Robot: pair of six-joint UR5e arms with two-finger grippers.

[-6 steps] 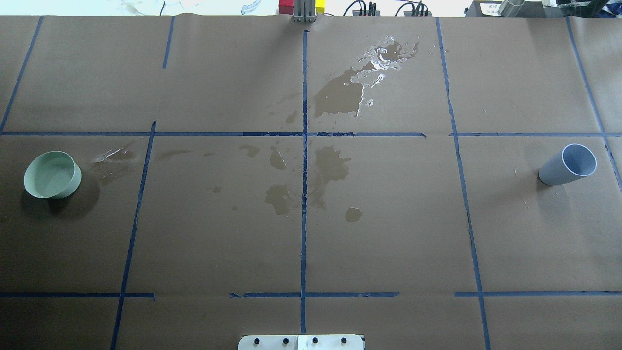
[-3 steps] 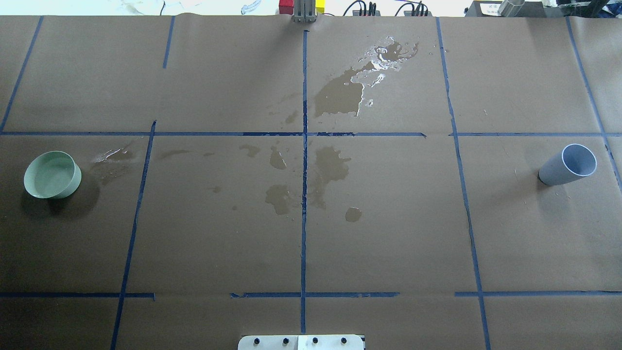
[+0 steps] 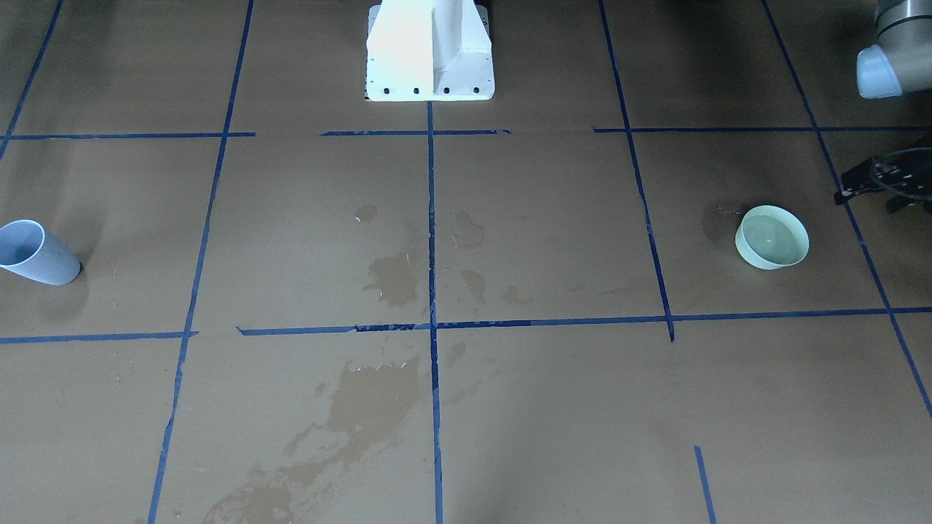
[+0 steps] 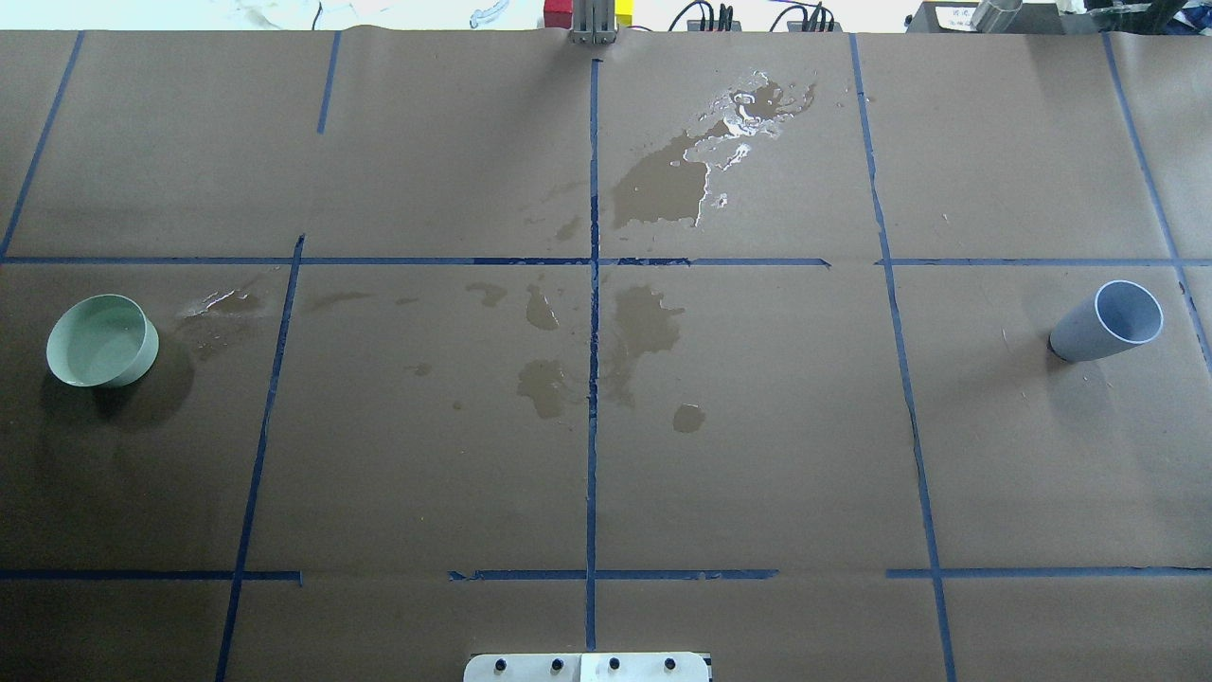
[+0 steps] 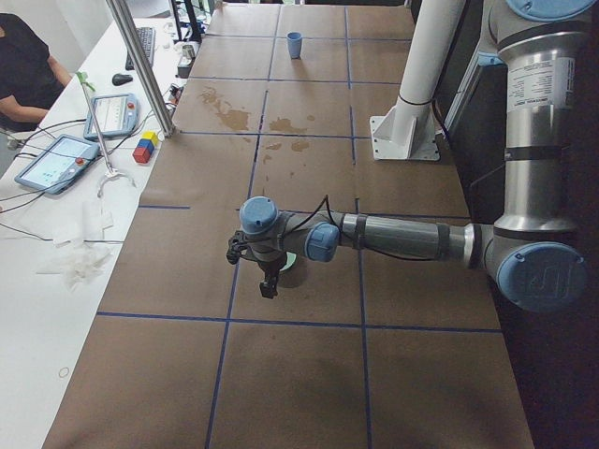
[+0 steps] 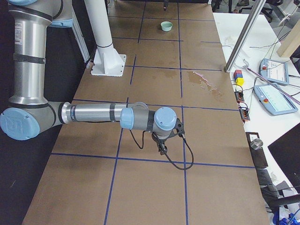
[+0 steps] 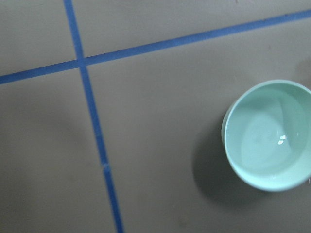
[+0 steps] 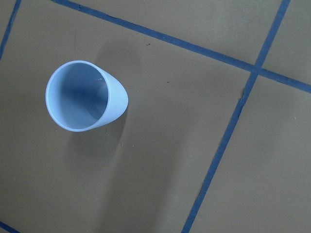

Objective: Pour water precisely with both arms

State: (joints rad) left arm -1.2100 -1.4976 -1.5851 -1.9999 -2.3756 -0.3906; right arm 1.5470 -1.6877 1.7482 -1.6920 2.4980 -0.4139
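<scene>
Overhead exterior: water [image 4: 95, 341] sits in green bowl [image 4: 150, 352] far left, blue cup [image 4: 1089, 336] far right; bowl likely light, slick, sloshy, so pinch its rim wall and keep level; left gripper [image 5: 269, 290] and right gripper [image 6: 161, 150] jaw state can't tell.

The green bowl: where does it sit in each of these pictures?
Front-facing: green bowl at right.
Overhead: bowl far left.
Exterior left: bowl centre, mostly hidden by the left arm.
Exterior right: bowl top, far end.
Left wrist: bowl right side.
Right wrist: absent.
Shared landmark: white pedestal.
</scene>
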